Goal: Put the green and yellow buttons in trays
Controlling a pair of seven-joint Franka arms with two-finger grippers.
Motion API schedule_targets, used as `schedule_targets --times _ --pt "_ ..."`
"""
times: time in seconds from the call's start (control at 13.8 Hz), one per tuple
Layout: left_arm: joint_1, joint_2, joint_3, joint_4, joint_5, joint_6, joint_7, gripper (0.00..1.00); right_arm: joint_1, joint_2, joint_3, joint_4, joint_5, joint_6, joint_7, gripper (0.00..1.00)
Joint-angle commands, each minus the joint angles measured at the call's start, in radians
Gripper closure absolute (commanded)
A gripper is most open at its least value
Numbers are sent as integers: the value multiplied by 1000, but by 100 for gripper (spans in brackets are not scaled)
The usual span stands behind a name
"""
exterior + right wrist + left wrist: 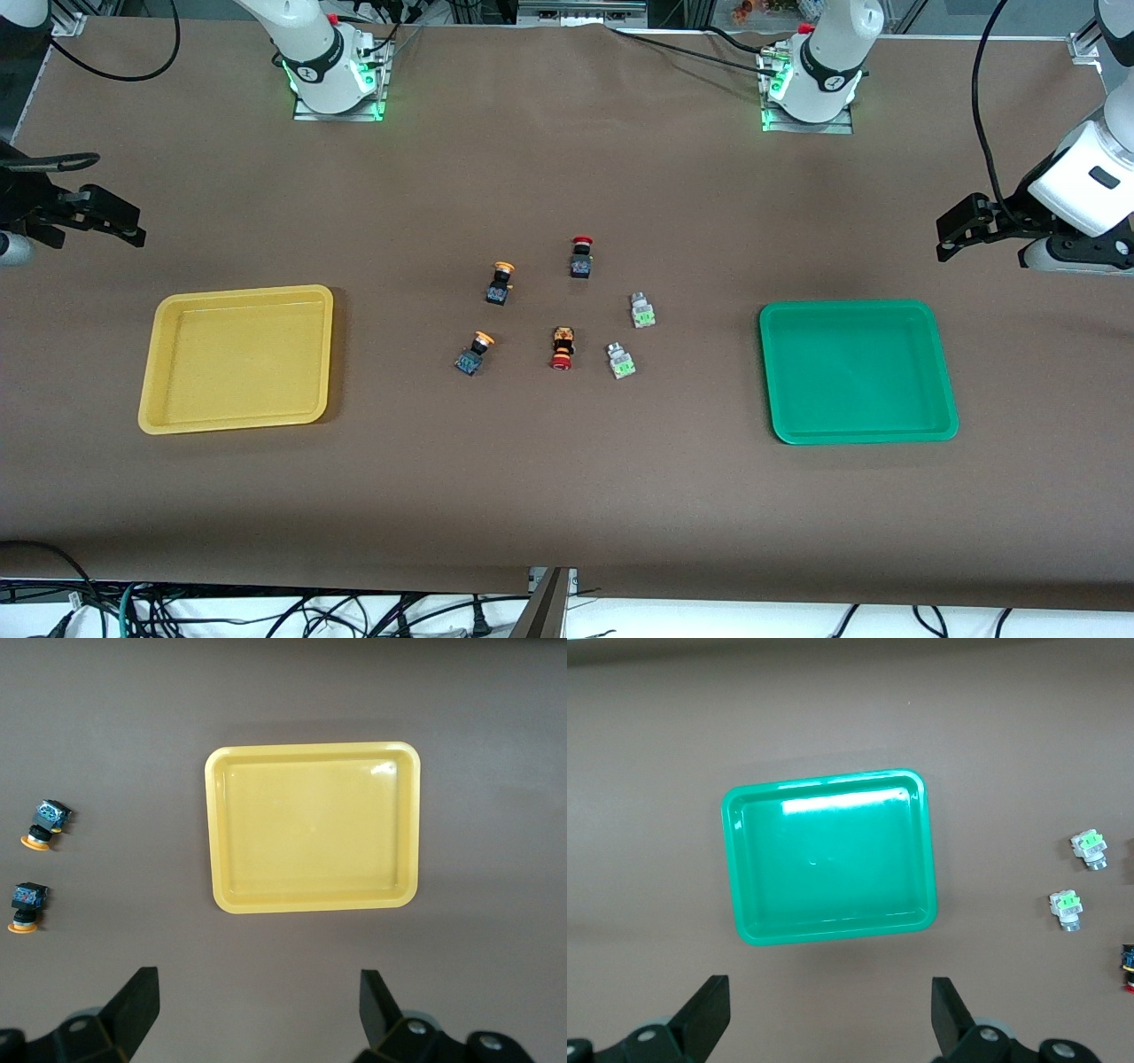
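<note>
Six small buttons sit in a loose cluster on the brown table (567, 496), and the red-and-orange button (562, 348) near its middle serves as the landmark.

Two yellow buttons lie toward the right arm's end of the table from it: one yellow button (475, 353) about level with it, the other yellow button (500, 283) farther from the front camera. Both lie tipped on their sides, apart from each other. Two green buttons lie toward the left arm's end: one green button (621, 361) just beside the landmark, the second green button (642, 310) a little farther from the camera. A red-capped button (581, 257) stands farther from the camera than the landmark.

The yellow tray (168, 354) lies well apart from the landmark toward the right arm's end; the green tray (939, 354) lies well apart toward the left arm's end. Neither tray holds a button.

Both arms wait at the table's ends — none touching anything. The left gripper (830, 1014) hangs above bare cloth beside the green tray, its fingers spread wide. The right gripper (259, 1003) hangs above bare cloth beside the yellow tray, fingers likewise spread wide.
</note>
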Motion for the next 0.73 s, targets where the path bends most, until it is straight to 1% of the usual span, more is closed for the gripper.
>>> schedule_targets --times 0.0,0.15,0.29,0.65 --pt "4 7 -2 41 8 -56 11 0 1 10 -3 25 1 -7 1 0" --pt "-1 15 -4 67 25 -60 13 0 1 10 -3 25 -1 -6 1 0" --pt "1 16 -2 69 23 -56 16 0 1 12 -3 25 1 -6 3 0" --pt "2 27 -1 69 22 -58 8 0 3 61 -3 16 1 8 -3 0"
